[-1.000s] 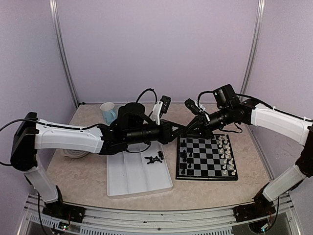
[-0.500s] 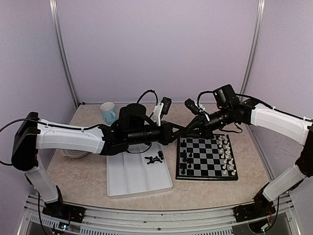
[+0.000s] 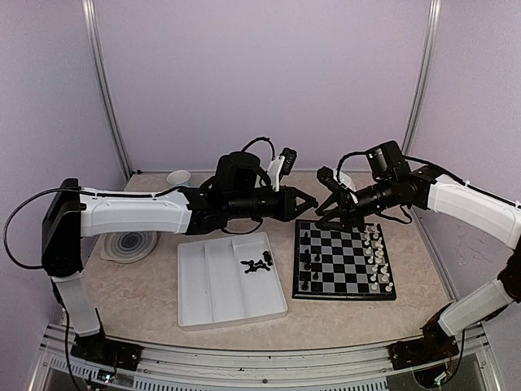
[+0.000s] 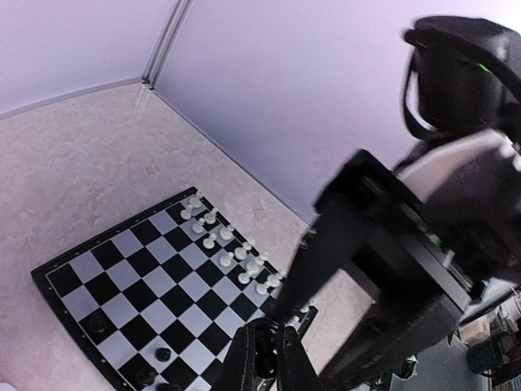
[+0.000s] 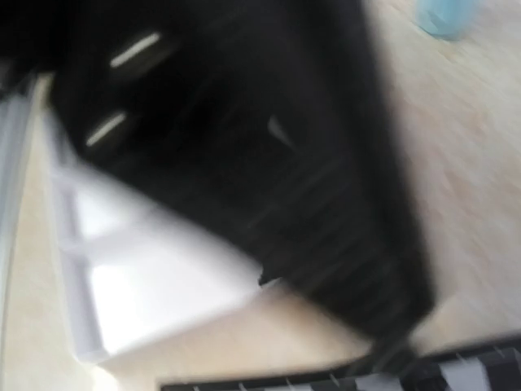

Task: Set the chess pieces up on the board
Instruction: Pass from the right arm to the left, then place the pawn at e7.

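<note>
The board [image 3: 342, 296] lies just right of the tray [image 3: 216, 301], whose right compartment holds a heap of chess pieces [image 3: 257, 265], with more on the board's left files, opposing pieces [image 3: 377, 261] on its right files, and a cup [image 3: 178, 177] behind the tray.

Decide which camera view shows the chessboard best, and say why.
The top external view: the whole board sits in frame, sharp and almost unobstructed. The left wrist view shows it closer, but two corners are cut off or hidden. The right wrist view catches only a blurred strip at the frame's bottom.
</note>
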